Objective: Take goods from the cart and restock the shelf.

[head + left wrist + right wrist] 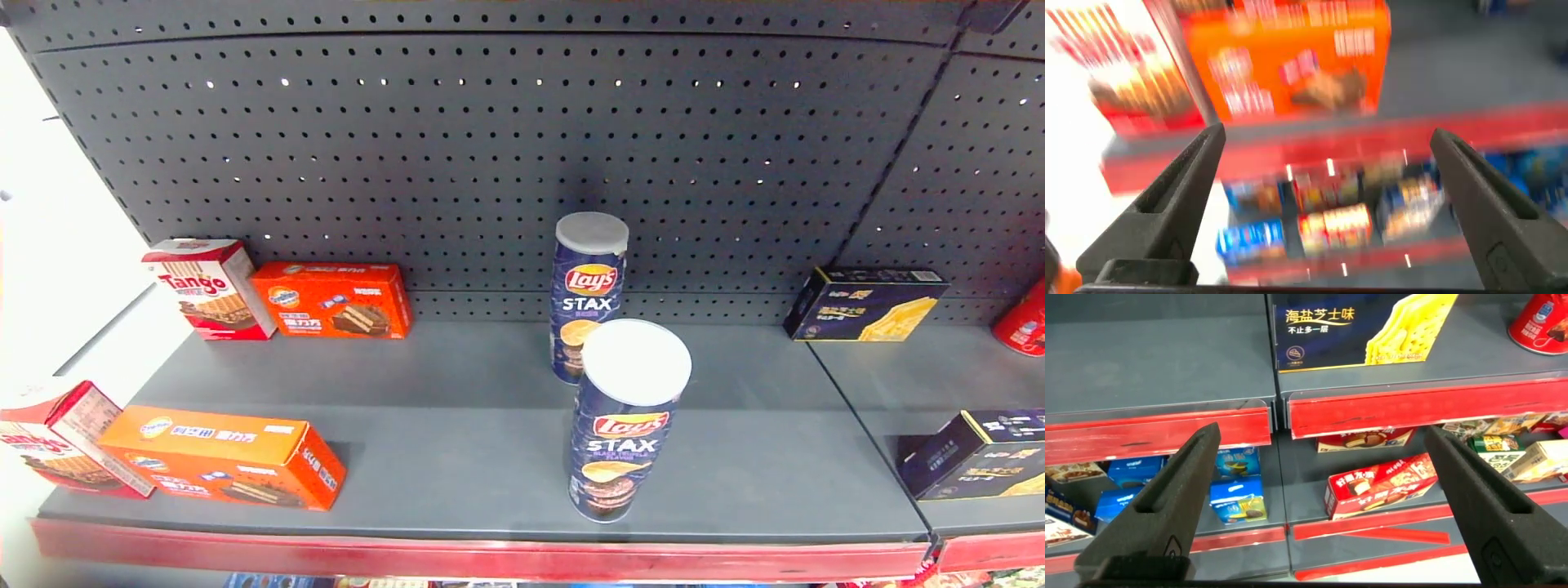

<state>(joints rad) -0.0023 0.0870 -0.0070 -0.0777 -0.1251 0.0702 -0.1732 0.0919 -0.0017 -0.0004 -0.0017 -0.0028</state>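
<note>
The left gripper point(1327, 135) is holding its dark jaws wide apart (the right gripper point(1321, 431) is doing the same).

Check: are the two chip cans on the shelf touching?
Apart. Head view: rear can stands by the back panel, front can near the red lip, bare shelf between their bases; the front lid only overlaps the rear can visually.

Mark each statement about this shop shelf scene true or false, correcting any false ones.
1. The rear dark blue cylindrical crisp tube and the front dark blue cylindrical crisp tube both stand upright on the grey metal shelf. True.
2. The right gripper holds a tube. False: it is open and empty.
3. The front orange cardboard box lies left of the tubes. True.
4. The left gripper is shut. False: its fingers are spread apart.
</note>
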